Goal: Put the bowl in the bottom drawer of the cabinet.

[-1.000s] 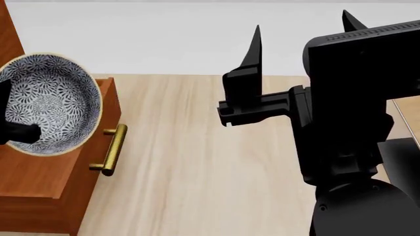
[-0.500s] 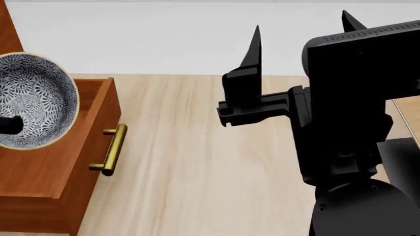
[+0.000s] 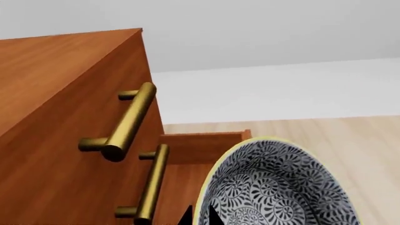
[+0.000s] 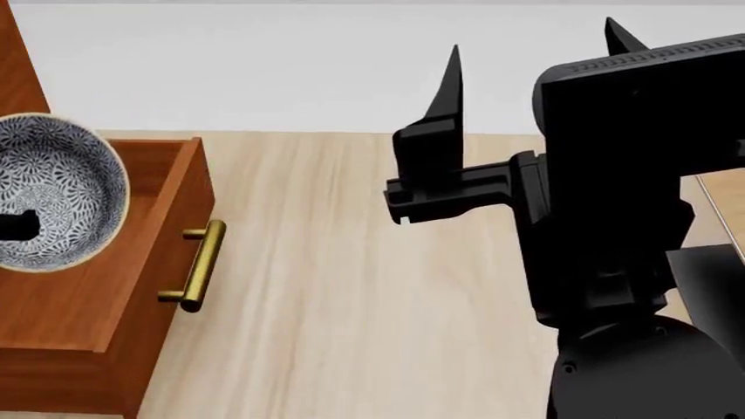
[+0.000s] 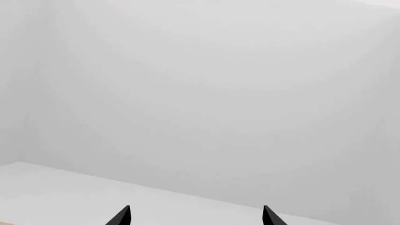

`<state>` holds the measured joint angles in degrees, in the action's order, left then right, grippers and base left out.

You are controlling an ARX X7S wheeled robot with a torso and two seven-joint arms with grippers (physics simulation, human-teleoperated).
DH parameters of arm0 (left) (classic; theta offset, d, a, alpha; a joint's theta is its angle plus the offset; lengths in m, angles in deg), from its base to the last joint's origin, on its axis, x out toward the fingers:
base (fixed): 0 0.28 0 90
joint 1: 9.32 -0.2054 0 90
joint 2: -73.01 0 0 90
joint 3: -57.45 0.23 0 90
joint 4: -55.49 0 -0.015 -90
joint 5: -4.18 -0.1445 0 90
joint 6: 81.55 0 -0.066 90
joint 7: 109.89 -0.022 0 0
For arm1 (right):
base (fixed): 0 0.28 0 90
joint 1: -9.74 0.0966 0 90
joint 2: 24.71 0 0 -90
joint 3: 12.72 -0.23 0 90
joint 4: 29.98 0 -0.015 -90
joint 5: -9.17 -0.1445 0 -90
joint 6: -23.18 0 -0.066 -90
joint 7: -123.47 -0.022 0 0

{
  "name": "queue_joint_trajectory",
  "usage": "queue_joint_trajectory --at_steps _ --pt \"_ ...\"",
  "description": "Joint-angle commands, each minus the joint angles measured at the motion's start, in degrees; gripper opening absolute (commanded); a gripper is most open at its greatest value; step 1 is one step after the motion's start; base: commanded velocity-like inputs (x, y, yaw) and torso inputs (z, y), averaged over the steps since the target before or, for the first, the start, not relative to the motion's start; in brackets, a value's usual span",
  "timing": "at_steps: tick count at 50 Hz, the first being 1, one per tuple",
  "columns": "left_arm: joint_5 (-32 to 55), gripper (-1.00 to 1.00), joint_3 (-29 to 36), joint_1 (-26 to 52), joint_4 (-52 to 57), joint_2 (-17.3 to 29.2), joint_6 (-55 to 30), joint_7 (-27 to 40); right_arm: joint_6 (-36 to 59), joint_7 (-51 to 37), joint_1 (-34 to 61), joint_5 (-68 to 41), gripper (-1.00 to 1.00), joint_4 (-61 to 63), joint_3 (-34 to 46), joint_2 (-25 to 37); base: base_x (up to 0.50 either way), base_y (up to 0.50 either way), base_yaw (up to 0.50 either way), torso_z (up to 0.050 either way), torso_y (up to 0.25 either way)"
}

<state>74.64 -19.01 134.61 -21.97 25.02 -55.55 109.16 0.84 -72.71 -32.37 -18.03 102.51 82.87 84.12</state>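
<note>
The bowl [image 4: 52,188], white with a dense blue-grey floral pattern, hangs tilted over the open bottom drawer [image 4: 87,305] at the head view's left edge. A black finger [image 4: 17,225] of my left gripper reaches into the bowl. In the left wrist view the left gripper [image 3: 200,216] is shut on the rim of the bowl [image 3: 281,183], one tip on each side. The drawer's brass handle [image 4: 201,266] faces the floor side. The cabinet [image 3: 56,140] rises beside the bowl. My right gripper [image 4: 529,52] is raised and open, holding nothing, with its tips [image 5: 195,218] wide apart against a white wall.
Two upper brass handles [image 3: 125,122] [image 3: 150,183] stick out of the cabinet front close to the bowl. Light-wood floor [image 4: 349,288] stretches between the drawer and my right arm's black body [image 4: 617,218].
The bowl has moved left and lower over the open drawer with my left gripper and looks smaller. The right arm has stayed still.
</note>
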Motion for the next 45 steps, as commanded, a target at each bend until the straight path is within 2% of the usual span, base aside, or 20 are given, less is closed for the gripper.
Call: queue_joint_trajectory --at_steps 1,2,20,30,45 --pt "0.83 -1.00 -0.72 0.67 1.32 0.10 -0.43 0.90 0.07 0.11 -0.06 0.07 1.00 0.09 -0.12 -0.07 0.00 0.00 0.00 0.000 0.000" --pt "-51.30 -1.00 -18.49 -0.78 12.53 -20.90 -25.93 -36.72 3.97 21.88 -1.16 27.60 1.00 2.26 -1.44 -10.78 0.00 0.00 0.00 0.000 0.000" --pt "-39.79 -1.00 -17.23 1.40 10.39 -17.64 -25.55 -26.90 5.00 21.76 -0.81 26.73 1.00 3.10 -2.18 -10.53 0.00 0.00 0.00 0.000 0.000" --pt "-40.33 -1.00 -7.40 4.13 6.50 -14.16 -23.05 -26.09 4.80 21.42 -0.85 26.46 1.00 3.03 -2.24 -10.38 0.00 0.00 0.00 0.000 0.000" --pt "-43.03 -1.00 2.80 8.76 0.55 -12.28 -18.30 -26.90 4.23 20.87 -0.93 26.07 1.00 2.56 -2.08 -10.25 0.00 0.00 0.00 0.000 0.000"
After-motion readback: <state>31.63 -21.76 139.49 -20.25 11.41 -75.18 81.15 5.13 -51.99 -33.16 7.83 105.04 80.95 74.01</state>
